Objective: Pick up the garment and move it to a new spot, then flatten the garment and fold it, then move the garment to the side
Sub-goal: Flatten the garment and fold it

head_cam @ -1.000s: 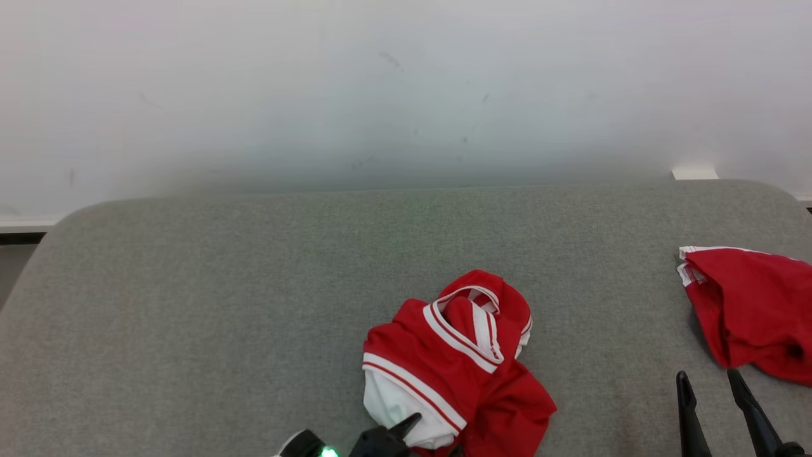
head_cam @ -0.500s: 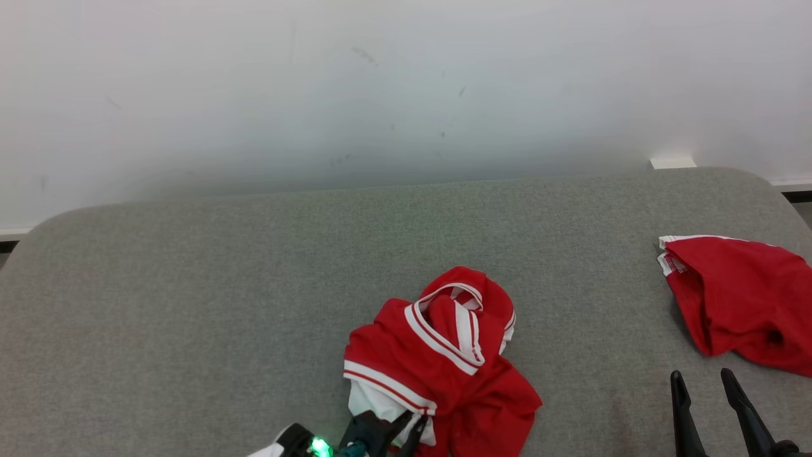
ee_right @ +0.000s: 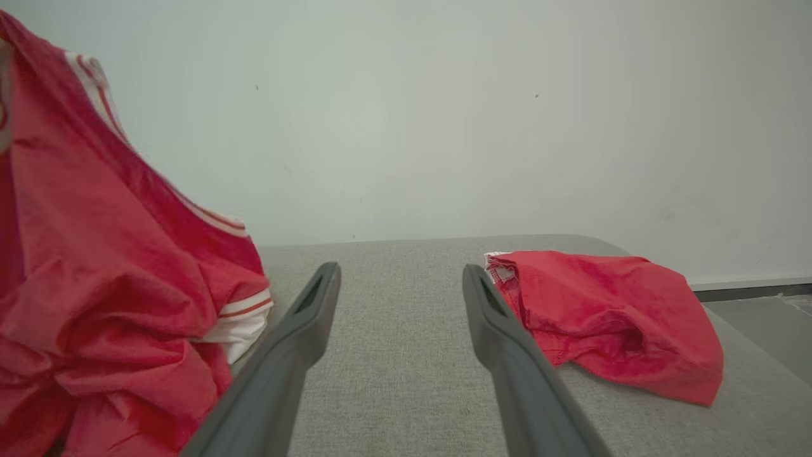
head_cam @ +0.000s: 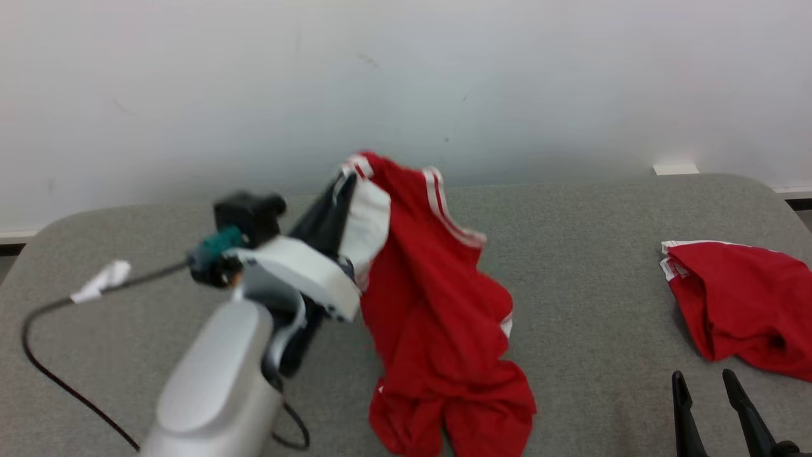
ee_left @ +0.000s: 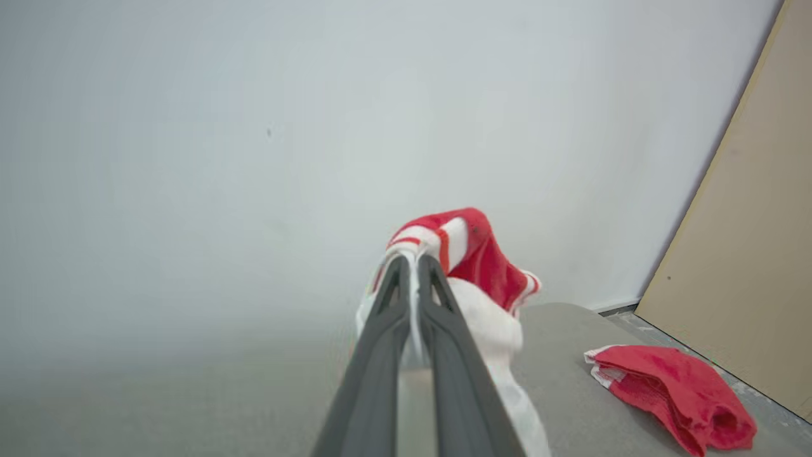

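Left forearm (head_cam: pixel 216 381): silver shell, white wrist housing, teal connector, black cable (head_cam: pixel 158 270) with white tag (head_cam: pixel 100 281). Right pincer (ee_right: pixel 399 270): long dark-grey fingers.

I see the garment (head_cam: pixel 438 304), a red sports top with white stripe trim and a white panel, hanging mostly clear of the grey counter (head_cam: pixel 602 330). Its upper corner, where the white panel meets a striped edge, is pinched between the closed jaws of the left gripper (head_cam: pixel 346 187), above the middle of the counter. From there the cloth drapes down and toward my right in long loose folds, with a striped band along its upper edge. The lower end is bunched and crumpled, and appears to rest on the counter near its front edge.
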Robot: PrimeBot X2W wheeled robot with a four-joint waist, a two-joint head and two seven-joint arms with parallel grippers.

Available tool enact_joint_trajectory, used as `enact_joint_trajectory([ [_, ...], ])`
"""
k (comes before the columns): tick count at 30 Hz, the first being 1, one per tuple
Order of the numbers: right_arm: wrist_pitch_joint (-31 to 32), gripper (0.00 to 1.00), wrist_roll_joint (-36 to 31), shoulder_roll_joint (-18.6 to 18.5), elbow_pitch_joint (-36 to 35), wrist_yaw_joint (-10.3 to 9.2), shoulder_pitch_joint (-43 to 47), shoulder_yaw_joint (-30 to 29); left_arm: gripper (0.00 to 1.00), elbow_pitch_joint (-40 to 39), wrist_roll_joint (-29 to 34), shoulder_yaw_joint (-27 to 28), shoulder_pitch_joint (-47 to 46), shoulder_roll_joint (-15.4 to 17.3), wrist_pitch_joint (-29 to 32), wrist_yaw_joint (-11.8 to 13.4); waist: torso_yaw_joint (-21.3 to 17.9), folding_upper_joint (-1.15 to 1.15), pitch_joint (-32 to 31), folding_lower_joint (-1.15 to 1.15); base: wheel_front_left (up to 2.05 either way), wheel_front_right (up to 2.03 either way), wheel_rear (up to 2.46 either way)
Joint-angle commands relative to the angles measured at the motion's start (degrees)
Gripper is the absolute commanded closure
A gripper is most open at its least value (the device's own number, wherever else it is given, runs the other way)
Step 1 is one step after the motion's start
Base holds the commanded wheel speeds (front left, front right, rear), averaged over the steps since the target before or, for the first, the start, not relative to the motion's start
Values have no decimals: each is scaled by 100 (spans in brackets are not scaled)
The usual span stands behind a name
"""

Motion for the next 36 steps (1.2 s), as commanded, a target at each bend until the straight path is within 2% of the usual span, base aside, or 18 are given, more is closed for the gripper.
enact_joint_trajectory([
  [1,6,0,-35,-13,19,-16,-9,13,100,-93,-88,136,-335,153,138,27,-11,0,-14,0,0,0,0],
  [5,6,0,-44,-5,51,-16,-57,100,100,-176,-216,505,-1293,491,587,-10,-88,0,-48,0,0,0,0],
  [12,6,0,-30,9,93,-16,-68,171,100,32,-236,688,-2572,911,1016,-186,-247,0,-91,0,0,0,0],
  [16,6,0,-23,13,123,-16,-68,183,100,242,-349,597,-2868,754,1267,-261,-292,0,-98,0,0,0,0],
  [19,6,0,-7,19,146,-16,-103,184,100,333,-427,391,-2719,555,1437,-328,-315,0,-88,0,0,0,0],
  [25,6,0,47,45,198,-16,-109,179,100,495,-751,-496,-1448,3,1788,-543,-369,0,-58,0,0,0,0],
  [31,6,0,81,53,272,-16,-201,333,100,684,-1567,-1627,-183,-151,1805,-627,-537,0,10,0,0,0,0],
  [33,6,0,83,18,295,-16,-227,358,100,532,-2011,-2125,6,-144,1848,-568,-595,0,24,0,0,0,0],
  [36,6,0,100,-27,328,-16,-239,375,100,270,-2593,-2790,116,-136,1747,-354,-667,0,46,0,0,0,0],
])
